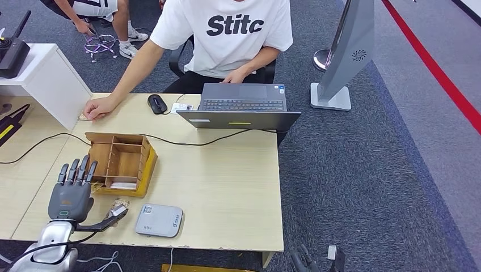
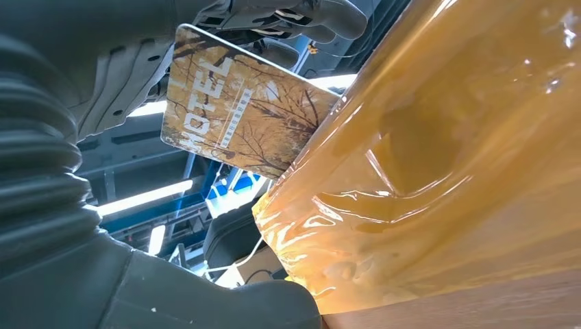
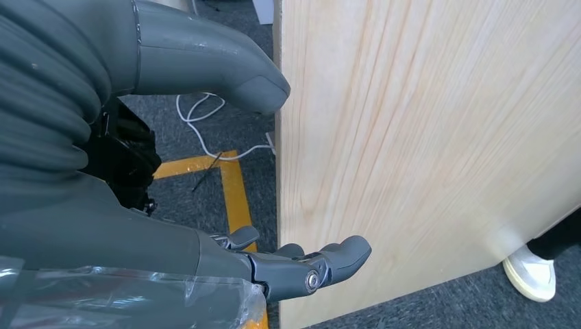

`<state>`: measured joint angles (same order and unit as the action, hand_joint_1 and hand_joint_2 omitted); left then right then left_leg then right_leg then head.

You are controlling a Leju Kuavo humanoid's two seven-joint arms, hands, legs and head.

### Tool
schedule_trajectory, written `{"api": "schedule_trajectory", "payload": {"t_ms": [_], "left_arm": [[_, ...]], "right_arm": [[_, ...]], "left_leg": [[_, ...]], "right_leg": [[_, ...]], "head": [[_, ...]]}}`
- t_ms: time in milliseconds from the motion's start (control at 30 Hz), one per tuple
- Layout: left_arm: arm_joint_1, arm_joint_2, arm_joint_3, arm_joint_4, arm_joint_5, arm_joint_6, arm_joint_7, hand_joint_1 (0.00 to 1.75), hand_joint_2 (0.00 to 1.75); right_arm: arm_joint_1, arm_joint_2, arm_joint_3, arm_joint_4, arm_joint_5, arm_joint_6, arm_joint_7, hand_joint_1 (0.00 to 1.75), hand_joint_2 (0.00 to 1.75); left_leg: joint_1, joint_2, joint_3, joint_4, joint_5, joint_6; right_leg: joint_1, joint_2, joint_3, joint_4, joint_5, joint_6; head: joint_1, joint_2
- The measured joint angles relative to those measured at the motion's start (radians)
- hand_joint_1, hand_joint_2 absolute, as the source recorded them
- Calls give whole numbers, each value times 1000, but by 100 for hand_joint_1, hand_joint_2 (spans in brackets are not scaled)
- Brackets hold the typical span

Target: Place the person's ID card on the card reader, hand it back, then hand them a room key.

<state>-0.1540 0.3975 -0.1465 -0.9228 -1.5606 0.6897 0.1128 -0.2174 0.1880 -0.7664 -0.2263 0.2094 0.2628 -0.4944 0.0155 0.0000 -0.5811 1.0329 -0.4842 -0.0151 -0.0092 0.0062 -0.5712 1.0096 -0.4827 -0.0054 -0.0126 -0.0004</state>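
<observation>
My left hand point(image 1: 71, 192) hovers at the front left corner of the wooden card box point(image 1: 120, 161), fingers stretched out, thumb pointing right. In the left wrist view a brown room key card point(image 2: 246, 103) printed HOTEL sits tilted under the fingers point(image 2: 308, 14), off the table, one corner against the box's yellow taped wall point(image 2: 445, 157). The grey card reader point(image 1: 159, 220) lies bare near the table's front edge. A small ID card point(image 1: 181, 106) lies by the mouse, near the person. My right hand point(image 3: 301, 264) hangs beside the table's edge point(image 3: 288, 178), holding nothing.
A person in a white shirt point(image 1: 227, 34) sits across the table with one hand point(image 1: 99, 107) on it. An open laptop point(image 1: 241, 107), a mouse point(image 1: 157, 103) and a black cable point(image 1: 187, 141) lie between us. A white partition point(image 1: 51, 85) stands at the left.
</observation>
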Motion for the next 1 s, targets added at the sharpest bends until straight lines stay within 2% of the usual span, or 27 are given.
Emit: {"api": "schedule_trajectory", "payload": {"t_ms": [267,400,567,1000], "left_arm": [[-1,2,-12,0,0,0,5,0,175],[-2,5,-12,0,0,0,-9,175,175],[6,4,14,-8,0,1,-65,175,175],[50,18,37,-113,0,3,-42,175,175]], "right_arm": [[0,0,0,0,0,0,0,0,175],[-1,0,0,0,0,0,0,0,175],[-1,0,0,0,1,0,0,0,175],[-2,1,0,0,3,0,0,0,175]], "left_leg": [[0,0,0,0,0,0],[0,0,0,0,0,0],[0,0,0,0,0,0],[0,0,0,0,0,0]], "right_leg": [[0,0,0,0,0,0],[0,0,0,0,0,0],[0,0,0,0,0,0],[0,0,0,0,0,0]], "head": [[0,0],[0,0],[0,0],[0,0]]}}
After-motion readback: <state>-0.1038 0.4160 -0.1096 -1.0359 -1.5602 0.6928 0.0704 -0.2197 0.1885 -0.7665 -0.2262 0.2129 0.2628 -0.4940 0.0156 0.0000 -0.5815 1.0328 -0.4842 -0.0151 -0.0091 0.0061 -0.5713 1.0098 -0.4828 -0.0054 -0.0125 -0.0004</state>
